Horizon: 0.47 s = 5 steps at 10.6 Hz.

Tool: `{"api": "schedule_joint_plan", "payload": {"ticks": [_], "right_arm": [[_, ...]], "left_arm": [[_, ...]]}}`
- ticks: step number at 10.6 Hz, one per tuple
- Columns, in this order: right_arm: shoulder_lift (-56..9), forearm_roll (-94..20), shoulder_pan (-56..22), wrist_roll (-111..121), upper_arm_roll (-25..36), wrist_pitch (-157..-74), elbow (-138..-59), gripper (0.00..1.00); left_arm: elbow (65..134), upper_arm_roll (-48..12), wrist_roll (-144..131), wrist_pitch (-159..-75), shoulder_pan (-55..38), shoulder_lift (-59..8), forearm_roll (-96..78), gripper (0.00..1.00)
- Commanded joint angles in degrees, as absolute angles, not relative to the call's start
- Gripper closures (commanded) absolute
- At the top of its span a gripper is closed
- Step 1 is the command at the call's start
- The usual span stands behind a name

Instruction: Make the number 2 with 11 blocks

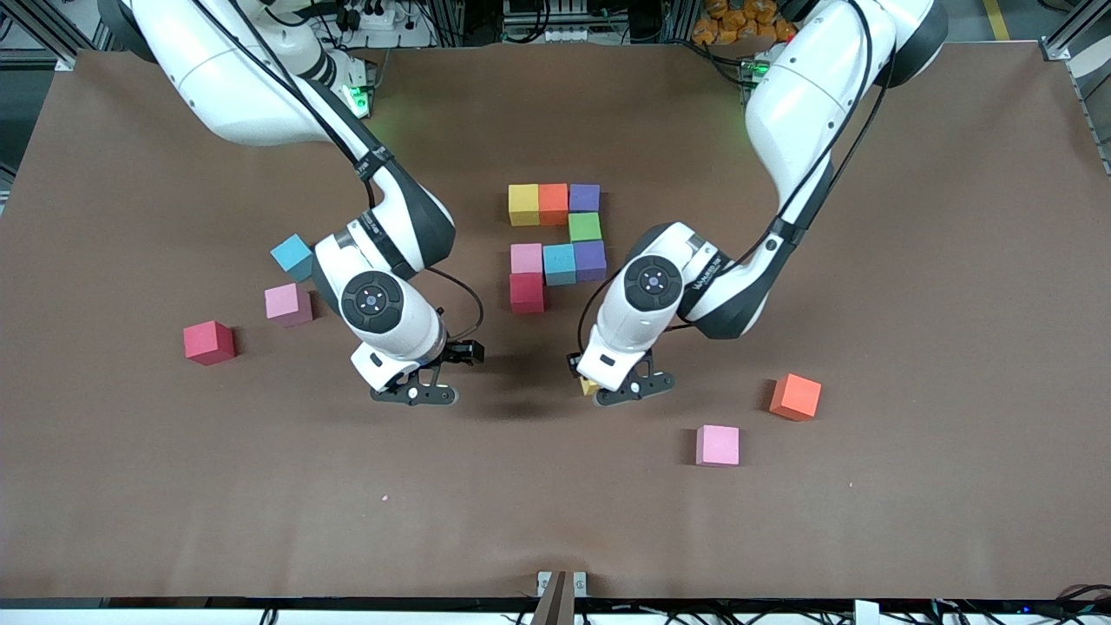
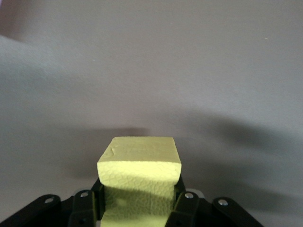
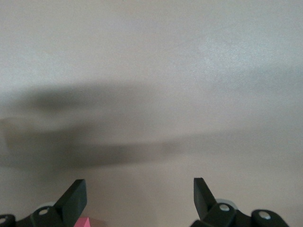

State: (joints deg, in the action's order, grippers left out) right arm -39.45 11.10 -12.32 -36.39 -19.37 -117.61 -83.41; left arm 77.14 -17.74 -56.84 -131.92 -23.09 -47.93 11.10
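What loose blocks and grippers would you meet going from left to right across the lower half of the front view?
Red block → pink block → right gripper → left gripper with yellow block → second pink block → orange block.

No text, label, brand or number can be read anywhere; small lettering on the left arm's and right arm's wrist links is too tiny to make out.
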Motion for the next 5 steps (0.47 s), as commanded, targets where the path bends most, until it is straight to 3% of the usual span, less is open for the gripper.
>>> {"api": "schedule_joint_plan", "payload": {"ticks": [1,5], "right_arm": [[-38.6,10.3,-11.5,-35.2,-20.2,-116.6,-83.9,0.0],[-38.6,10.3,-11.4,-35.2,-20.2,-116.6,-83.9,0.0]], "left_arm": [[76.5,-17.0,-58.7,-132.6,-24.4,-48.2,10.2,0.5],[76.5,-17.0,-63.8,-138.6,-26.7,-49.7,10.2,0.5]]}}
